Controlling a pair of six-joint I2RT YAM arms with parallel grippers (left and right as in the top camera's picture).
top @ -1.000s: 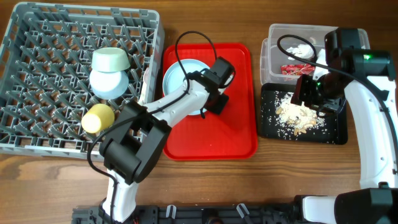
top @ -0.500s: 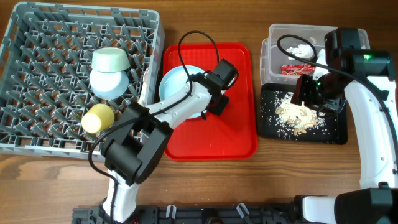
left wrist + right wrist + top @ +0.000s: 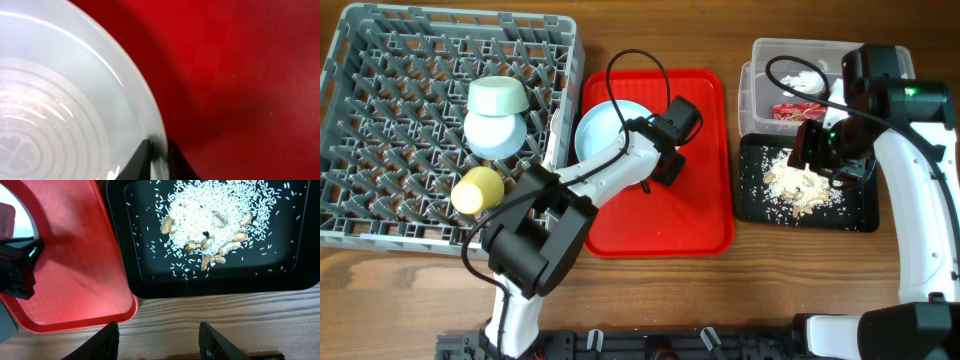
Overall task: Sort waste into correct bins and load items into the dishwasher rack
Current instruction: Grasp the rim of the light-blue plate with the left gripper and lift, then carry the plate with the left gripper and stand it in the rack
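Observation:
The pale-blue plate (image 3: pixel 608 128) lies at the left end of the red serving tray (image 3: pixel 695 215). My left gripper (image 3: pixel 660 165) is shut on its right rim. In the left wrist view the two fingers (image 3: pixel 157 155) pinch the plate's rim (image 3: pixel 75 95). The grey rack (image 3: pixel 390 90) holds two pale bowls (image 3: pixel 497 97) (image 3: pixel 494 133) and the yellow cup (image 3: pixel 478 190). The clear tub (image 3: pixel 760 60) holds the tissue (image 3: pixel 807 80) and the red wrapper (image 3: pixel 790 112). Rice crumbs (image 3: pixel 798 185) lie in the black tray (image 3: pixel 855 210). My right gripper (image 3: pixel 817 148) hangs open and empty above it. I cannot make out the fork and spoon.
In the right wrist view the open fingers (image 3: pixel 160 340) hang over bare wood just in front of the black tray (image 3: pixel 280 275) and the red tray's corner (image 3: pixel 65 260). The rack's right wall stands close to the red tray's left edge.
The plate has shifted slightly left, toward the rack. The right arm has not moved.

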